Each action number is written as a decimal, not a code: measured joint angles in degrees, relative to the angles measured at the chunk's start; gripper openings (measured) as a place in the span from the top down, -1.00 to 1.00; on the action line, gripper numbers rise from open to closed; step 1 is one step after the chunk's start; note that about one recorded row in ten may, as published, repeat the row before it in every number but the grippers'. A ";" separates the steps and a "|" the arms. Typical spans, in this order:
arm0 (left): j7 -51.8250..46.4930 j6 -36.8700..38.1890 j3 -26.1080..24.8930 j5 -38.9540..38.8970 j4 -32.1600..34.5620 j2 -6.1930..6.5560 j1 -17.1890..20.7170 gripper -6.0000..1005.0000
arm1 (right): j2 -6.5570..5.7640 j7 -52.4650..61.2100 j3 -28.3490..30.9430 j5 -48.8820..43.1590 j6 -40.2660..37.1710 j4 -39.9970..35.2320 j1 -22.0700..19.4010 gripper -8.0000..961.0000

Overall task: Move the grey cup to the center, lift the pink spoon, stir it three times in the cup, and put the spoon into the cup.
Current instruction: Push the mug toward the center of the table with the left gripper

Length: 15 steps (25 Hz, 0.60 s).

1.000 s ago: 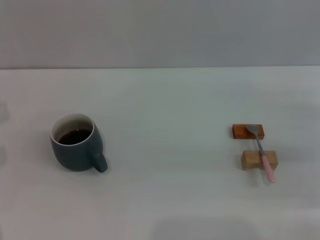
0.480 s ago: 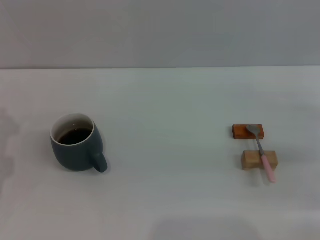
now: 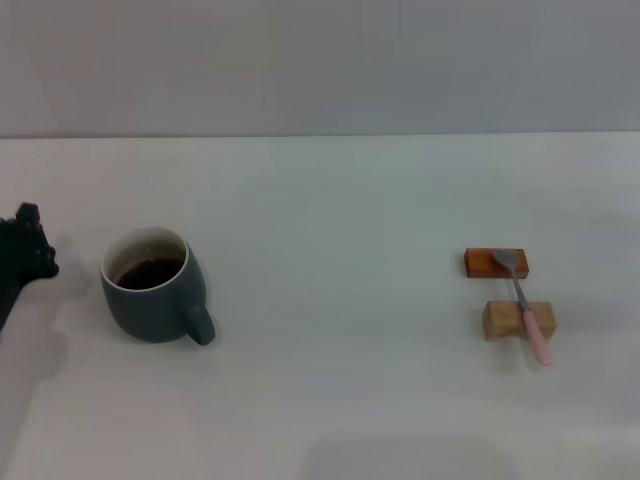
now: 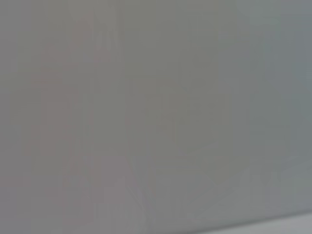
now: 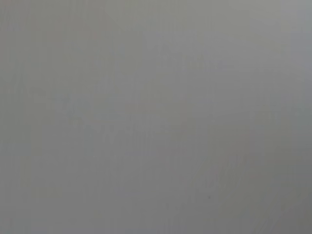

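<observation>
The grey cup [image 3: 155,287] stands on the left of the white table, with dark liquid inside and its handle toward the front right. The pink spoon [image 3: 525,302] lies at the right, its metal bowl on a flat reddish-brown block [image 3: 495,263] and its neck across a small tan block [image 3: 518,319]. My left gripper [image 3: 25,255] shows as a dark shape at the left edge of the head view, a short way left of the cup and apart from it. My right gripper is out of view. Both wrist views show only blank grey.
The white table [image 3: 330,200] stretches between cup and spoon and ends at a grey wall behind.
My left gripper has come into the head view at the left edge, moving toward the cup. Cup, spoon and blocks have not moved.
</observation>
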 joint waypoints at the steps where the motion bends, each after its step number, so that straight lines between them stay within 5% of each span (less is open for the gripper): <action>1: 0.00 -0.08 0.54 0.00 0.01 0.00 0.24 0.99 | 0.01 0.00 -0.01 0.00 -0.02 0.00 -0.02 0.01; 15: -0.01 -1.08 9.08 0.06 1.14 -0.18 1.83 0.99 | 0.01 -0.44 -0.62 0.00 -0.08 0.81 0.13 0.01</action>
